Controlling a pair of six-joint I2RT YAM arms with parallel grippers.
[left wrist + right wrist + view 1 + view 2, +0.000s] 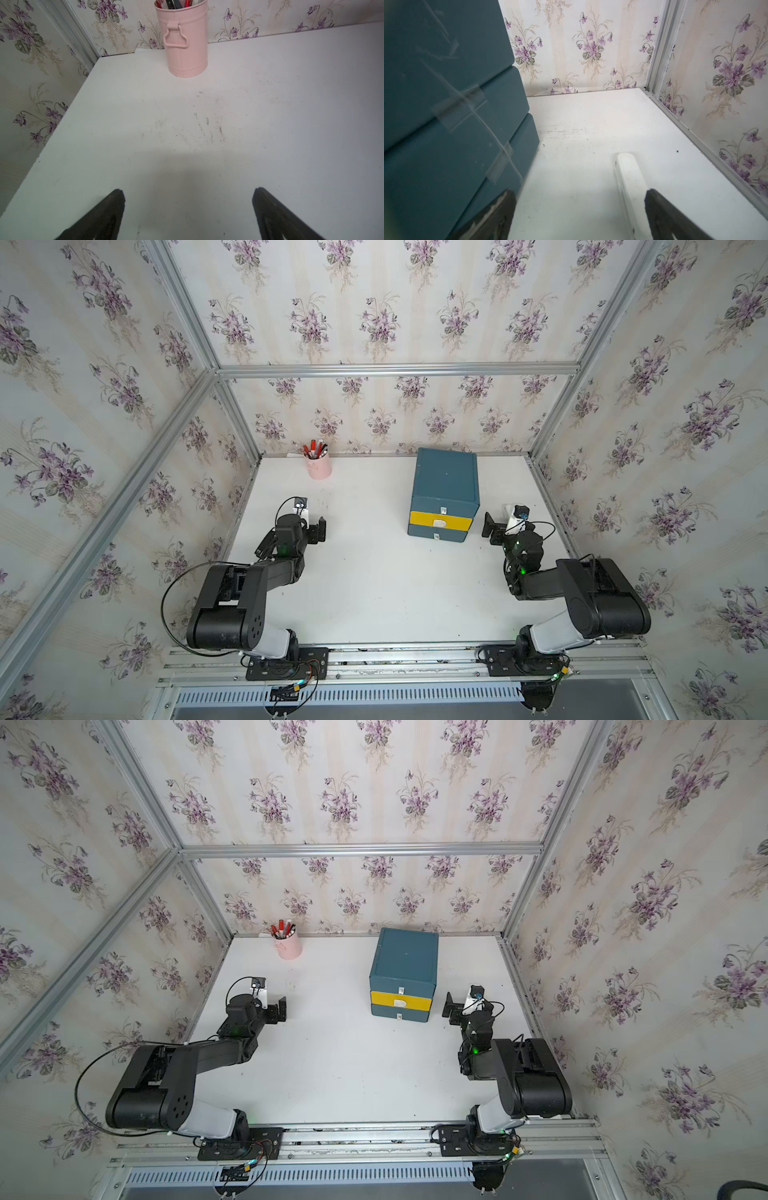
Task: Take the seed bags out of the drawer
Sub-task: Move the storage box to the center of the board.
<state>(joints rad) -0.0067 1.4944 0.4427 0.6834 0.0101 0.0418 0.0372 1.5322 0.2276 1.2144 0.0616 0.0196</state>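
Nearest the top camera, an aluminium rail (415, 655) carries both arm bases (286, 664) at the edge of the table (374, 593). The left gripper (189, 192) hovers low over bare table, fingers spread wide and empty, facing the pink pen pot (187, 41). The right gripper (579, 194) is likewise wide and empty, just beside the right flank of the teal drawer unit (444, 483). No contact shows in the top views.

The seed bags are not visible in any view. All three drawers are shut: the top drawer (444, 509), the yellow drawer (428, 519) and the bottom drawer (424, 534). You cannot tell which one holds the bags.

Each front carries a small pale pull tab (439, 523). Treat it as a narrow target: pinch it squarely and pull straight toward the rail. Clear tape (460, 108) crosses the unit's side seams. The unit looks light and may slide with the pull, so brace it with the free gripper.

Expect the bags to be light, thin, limp and slick. Lying flat, they will probably offer no face to grip. Pinch an edge or corner with modest force.
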